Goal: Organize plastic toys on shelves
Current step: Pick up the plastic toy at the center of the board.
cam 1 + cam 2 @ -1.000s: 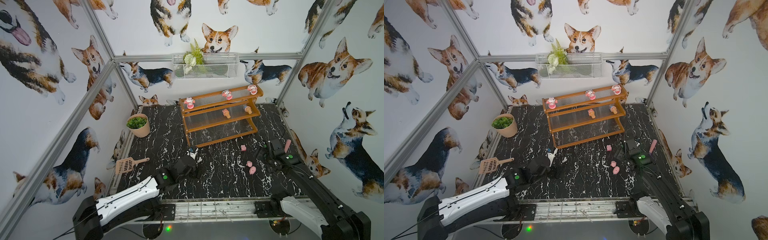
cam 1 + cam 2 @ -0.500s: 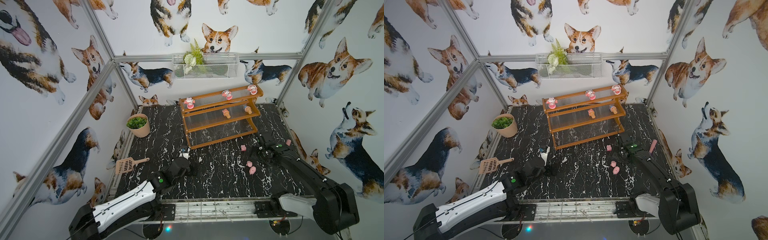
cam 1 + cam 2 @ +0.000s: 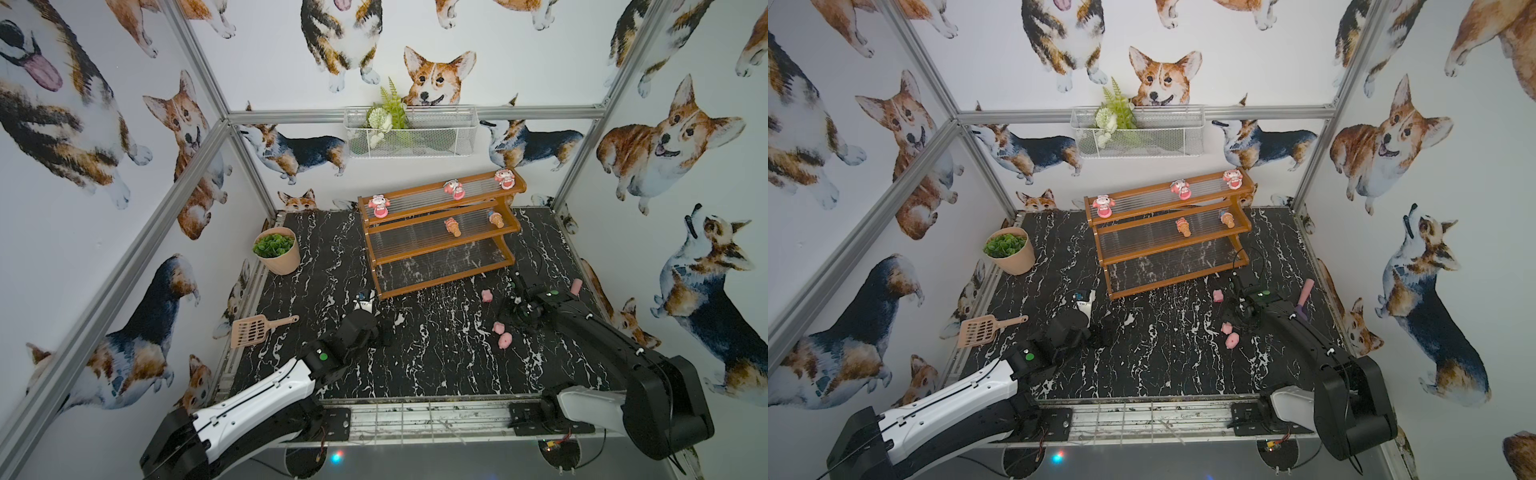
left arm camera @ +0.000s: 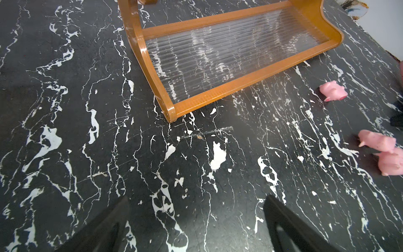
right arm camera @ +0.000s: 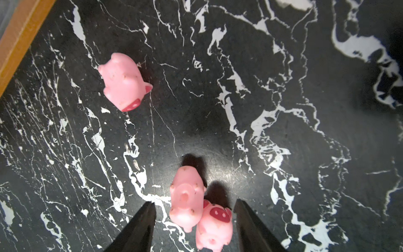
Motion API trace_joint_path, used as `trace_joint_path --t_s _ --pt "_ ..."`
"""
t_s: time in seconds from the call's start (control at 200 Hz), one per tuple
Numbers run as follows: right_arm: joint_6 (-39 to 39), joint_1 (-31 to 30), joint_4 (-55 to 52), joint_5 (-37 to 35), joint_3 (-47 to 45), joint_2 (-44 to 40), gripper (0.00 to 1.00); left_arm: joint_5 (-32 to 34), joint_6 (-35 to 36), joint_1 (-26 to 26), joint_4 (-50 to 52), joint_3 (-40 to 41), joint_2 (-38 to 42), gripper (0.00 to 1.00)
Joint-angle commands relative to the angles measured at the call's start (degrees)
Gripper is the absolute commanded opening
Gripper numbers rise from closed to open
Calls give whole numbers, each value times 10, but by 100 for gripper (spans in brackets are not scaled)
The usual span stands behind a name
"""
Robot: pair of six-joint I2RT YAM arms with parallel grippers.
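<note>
The shelves point(image 3: 440, 232) stand at the back of the marble table, also seen in the left wrist view point(image 4: 229, 56). Three dolls point(image 3: 454, 189) are on the top tier and two ice-cream cones point(image 3: 453, 226) on the middle tier. Three pink pigs lie on the table: one alone point(image 5: 125, 81) near the shelves, and two touching each other point(image 5: 186, 198) point(image 5: 214, 227). My right gripper point(image 5: 195, 209) is open, its fingers straddling the touching pair with gaps on both sides. My left gripper point(image 4: 196, 200) is open over bare table in front of the shelves.
A potted plant point(image 3: 277, 250) and a beige slotted scoop point(image 3: 257, 329) sit at the left side. A purple scoop with pink handle point(image 3: 1304, 299) lies by the right wall. A wire basket point(image 3: 411, 133) hangs on the back wall.
My right arm swung left over the pair of pigs and its jaws narrowed around them. My left arm shifted slightly left and its jaws opened a little wider.
</note>
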State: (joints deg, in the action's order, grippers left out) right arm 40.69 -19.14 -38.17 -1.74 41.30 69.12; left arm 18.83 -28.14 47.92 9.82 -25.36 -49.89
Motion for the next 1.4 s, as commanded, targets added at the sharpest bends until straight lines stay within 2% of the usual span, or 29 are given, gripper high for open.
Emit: trace_joint_path --t_s 0.0,0.616,0.656,0.826,0.876,0.921,0.976,1.051,1.101,1.271,1.332,1.397 --pt "-2 -2 -3 -9 -5 -8 64 5 8 -2 -18 1 -3 100" --pt "-13 -49 -15 -32 23 68 64 6 17 -11 -18 2 -6 99" --pt "-15 -50 -15 -32 26 78 60 6 18 -11 -19 3 -6 100" --pt "-22 -66 -16 -45 40 123 56 5 19 -11 -19 4 -5 100" --pt "-26 -67 -15 -45 44 135 47 5 19 -11 -19 4 -5 99" --pt "-28 -67 -16 -49 48 145 45 4 20 -10 -20 4 -5 99" --pt "-31 -70 -17 -53 52 155 34 4 20 -11 -19 4 -5 99" --pt "-32 -74 -20 -61 57 162 30 5 22 -11 -19 4 -4 100" --pt "-34 -78 -21 -65 57 160 26 6 22 -10 -19 4 -2 99" --pt "-43 -92 3 -63 50 109 26 -10 27 -11 -36 12 12 100" --pt "-53 -96 44 -29 35 68 26 -27 31 -11 -52 20 26 100" --pt "-81 -100 113 41 11 14 26 -48 35 -11 -71 33 49 99"
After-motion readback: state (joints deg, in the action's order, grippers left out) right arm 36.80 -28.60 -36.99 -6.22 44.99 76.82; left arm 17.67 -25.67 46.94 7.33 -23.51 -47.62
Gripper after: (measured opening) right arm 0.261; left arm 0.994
